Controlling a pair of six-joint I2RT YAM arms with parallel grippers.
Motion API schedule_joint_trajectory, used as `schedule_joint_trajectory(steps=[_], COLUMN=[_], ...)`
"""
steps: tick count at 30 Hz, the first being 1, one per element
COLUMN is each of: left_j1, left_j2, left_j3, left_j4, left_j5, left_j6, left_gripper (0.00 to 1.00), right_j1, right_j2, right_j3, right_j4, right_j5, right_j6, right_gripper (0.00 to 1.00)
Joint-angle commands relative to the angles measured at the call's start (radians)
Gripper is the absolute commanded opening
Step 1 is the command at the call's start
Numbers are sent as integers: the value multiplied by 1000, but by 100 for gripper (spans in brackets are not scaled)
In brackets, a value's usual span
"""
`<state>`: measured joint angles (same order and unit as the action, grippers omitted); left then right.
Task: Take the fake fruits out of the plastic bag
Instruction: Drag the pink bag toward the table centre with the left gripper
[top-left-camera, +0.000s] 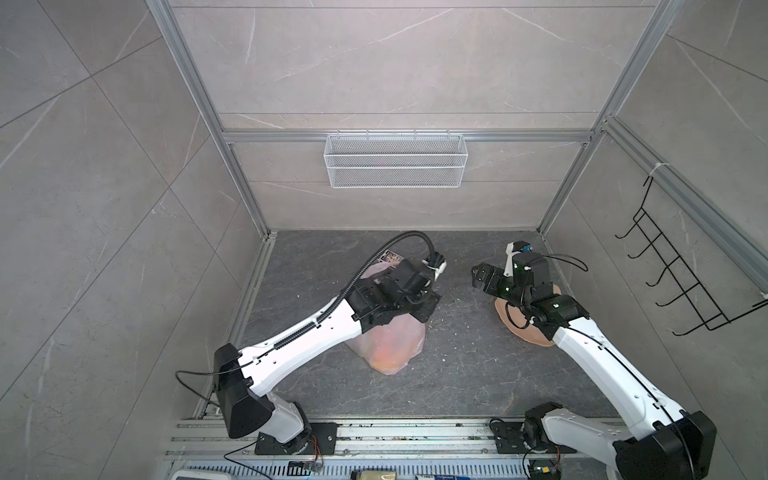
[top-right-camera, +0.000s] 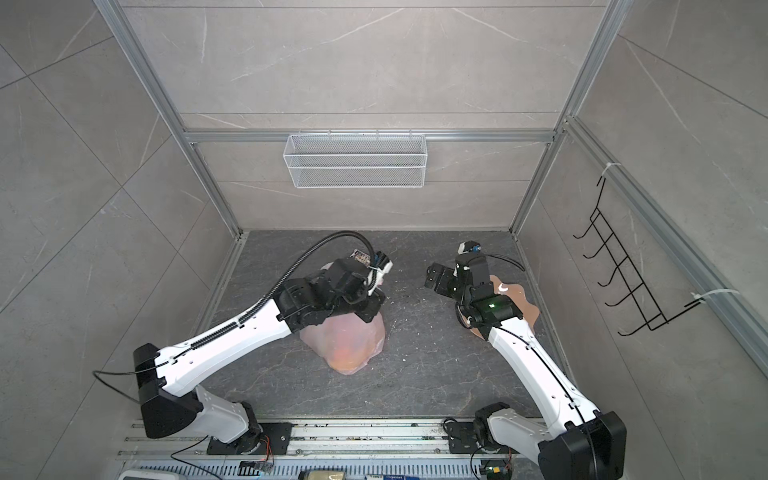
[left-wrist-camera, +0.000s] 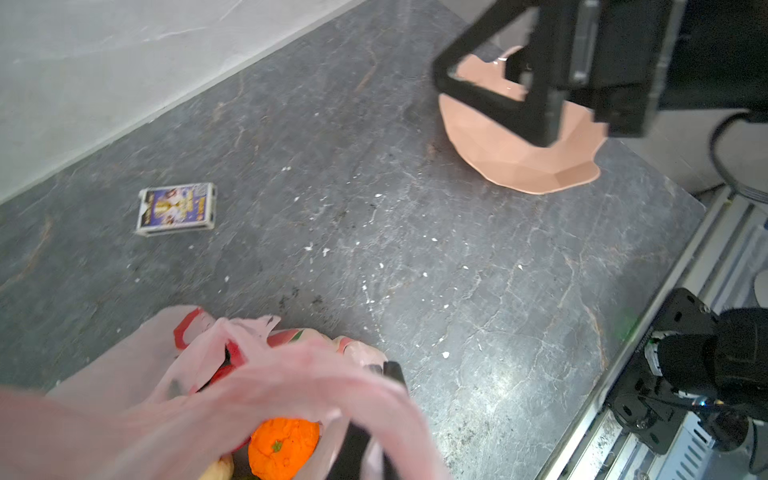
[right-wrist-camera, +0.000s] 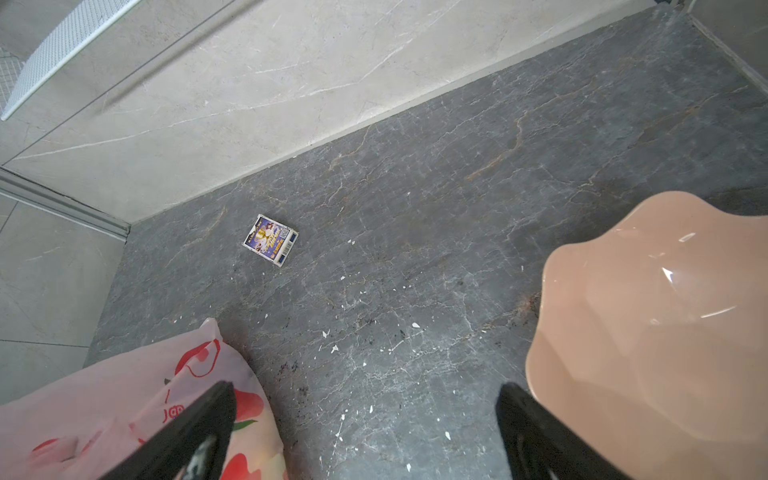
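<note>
One dimpled toy orange (left-wrist-camera: 282, 446) is glimpsed inside the thin, translucent pink plastic bag (top-left-camera: 390, 345), slumped on the dark veined tabletop (right-wrist-camera: 415, 187); its crinkled film is pinched by the left gripper (left-wrist-camera: 388, 372), jaws pressed together, while the right gripper (right-wrist-camera: 365, 392) is held spread wide between bag and glossy, scalloped peach plate (right-wrist-camera: 656, 332). The mouth is best lifted taut so fruit can be reached cleanly
</note>
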<state>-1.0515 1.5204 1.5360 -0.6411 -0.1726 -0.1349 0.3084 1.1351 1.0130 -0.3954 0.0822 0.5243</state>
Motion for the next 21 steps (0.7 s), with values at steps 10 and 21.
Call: schedule_joint_trajectory(steps=[10,21], left_j1=[-99,-97], left_j2=[-292,-561], left_j3=[-247,-471], left_j4=[128,134], left_j5=[-206,-429], left_j6=[27,-19], left_gripper=[0,0], right_j1=[45,274], right_j2=[-3,64], right_j3=[10,71], right_j4=[28,127], right_j5=[-8,-185], right_j6=[-23,-342], right_gripper=[100,100])
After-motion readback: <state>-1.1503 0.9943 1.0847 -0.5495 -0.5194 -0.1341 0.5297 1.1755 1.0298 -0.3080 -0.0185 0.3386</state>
